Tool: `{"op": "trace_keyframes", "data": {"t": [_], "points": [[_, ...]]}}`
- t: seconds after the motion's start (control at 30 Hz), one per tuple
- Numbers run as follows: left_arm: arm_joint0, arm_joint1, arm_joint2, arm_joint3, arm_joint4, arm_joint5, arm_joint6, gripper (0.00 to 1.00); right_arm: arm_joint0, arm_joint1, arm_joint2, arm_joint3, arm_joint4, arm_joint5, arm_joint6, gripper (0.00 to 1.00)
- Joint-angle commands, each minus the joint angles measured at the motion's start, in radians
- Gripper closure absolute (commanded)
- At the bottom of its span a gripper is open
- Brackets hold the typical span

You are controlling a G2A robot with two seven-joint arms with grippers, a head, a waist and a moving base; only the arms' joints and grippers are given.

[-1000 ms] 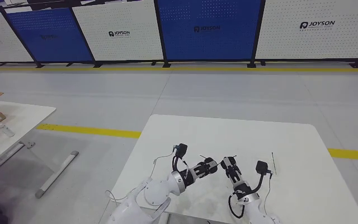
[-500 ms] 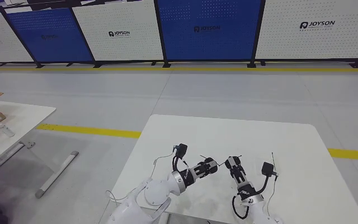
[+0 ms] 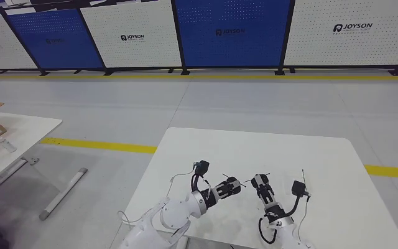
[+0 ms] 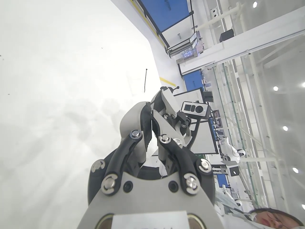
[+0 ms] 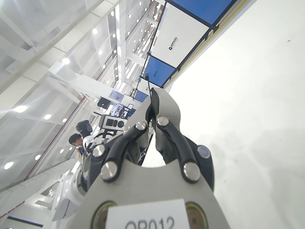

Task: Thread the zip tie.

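**Both hands clenched on zip ties**

The right hand [image 5: 152, 94] is clamped on a thin black plastic zip tie [image 5: 148, 82], whose end pokes out past the fingertips. The left hand [image 4: 152, 103], close beside it above the white worktop [image 3: 249, 146], is clenched on another tie. A third black zip tie [image 4: 145, 80] lies flat on the worktop, out past the right hand.

Bright ceiling lamps [image 5: 65, 61] wash the white table [image 4: 47, 48] to glare, wrist views seemingly bowed at edges.
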Motion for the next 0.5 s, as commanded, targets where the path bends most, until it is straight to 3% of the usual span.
{"op": "trace_keyframes", "data": {"t": [0.0, 0.27, 0.47], "points": [[0.0, 0.0, 0.0, 0.0, 0.0, 0.0, 0.0, 1.0, 0.0, 0.0, 0.0, 0.0, 0.0, 0.0, 0.0, 1.0], [0.001, 0.0, 0.02, -0.004, 0.118, 0.028, 0.077, 1.0, -0.019, 0.002, 0.012, -0.015, -0.023, 0.024, -0.01, 1.0], [0.005, -0.001, 0.032, -0.012, 0.156, 0.048, 0.111, 1.0, -0.041, 0.002, 0.018, -0.04, -0.061, 0.063, -0.046, 1.0]]}}
